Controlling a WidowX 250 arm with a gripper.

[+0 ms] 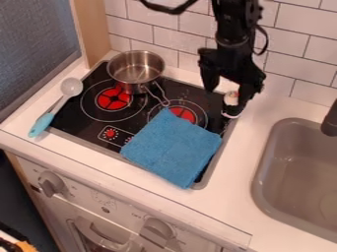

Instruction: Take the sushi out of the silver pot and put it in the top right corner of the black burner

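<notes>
One black cooktop (72,118) lies beneath the gripper (224,100), which hangs released, its fingers apart. Best to rise straight up, clear of the blue cloth (172,147) and steel saucepan (125,85), without nudging the sushi (231,98) at the top right corner. A dark finger partly covers the sushi; whether it sits flat, I cannot tell.

White counter (227,170), with a black stovetop (79,115) set in it. On the stovetop's back left, as the camera view showed it, I noted a silver pot (136,71), upright. Blue cloth (172,146) lay flat, partly over one red-centred burner (181,114). Grey spoon (71,87), pale-blue handle, lay along the stovetop's left edge.
</notes>
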